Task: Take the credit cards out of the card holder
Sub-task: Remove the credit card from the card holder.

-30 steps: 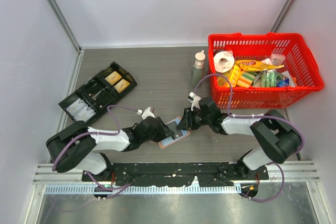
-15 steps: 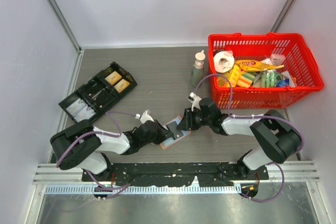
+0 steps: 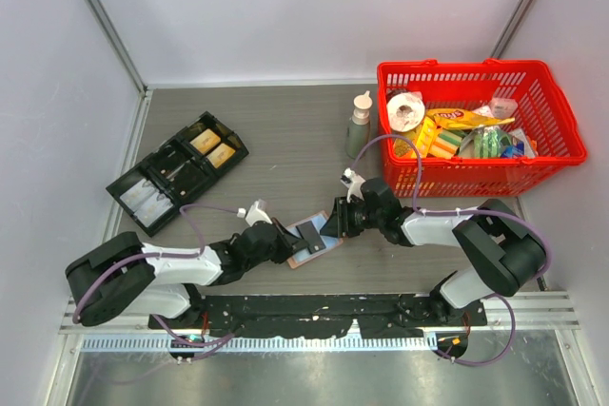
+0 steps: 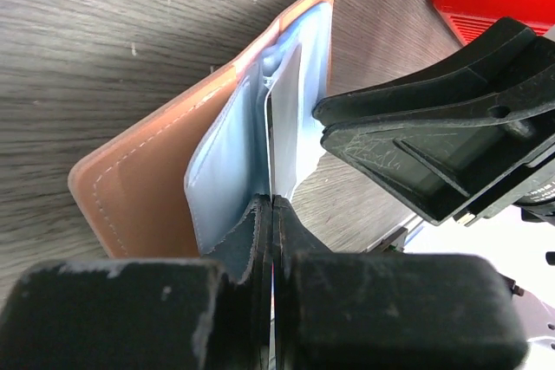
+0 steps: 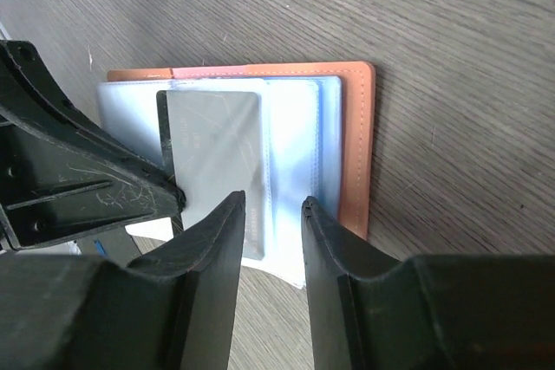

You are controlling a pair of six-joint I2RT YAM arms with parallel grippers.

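Card holder (image 3: 314,238): it is laid open on the surface (image 3: 285,140), between the two hands.
Left hand (image 4: 271,208): it is pressed together on the near edge of one credit card (image 4: 286,119).
Right hand (image 5: 270,203): it is spread a little and held over the holder's far side.
Card's long side: it is pointed across the line from the left hand to the right hand.
Nearer hand: the left.
Next move: the card is probably best slid back toward the left arm, along its short side.

Bright, even overhead light, soft shadows — left gripper (image 4: 267,207) blurs nearest its wrist camera
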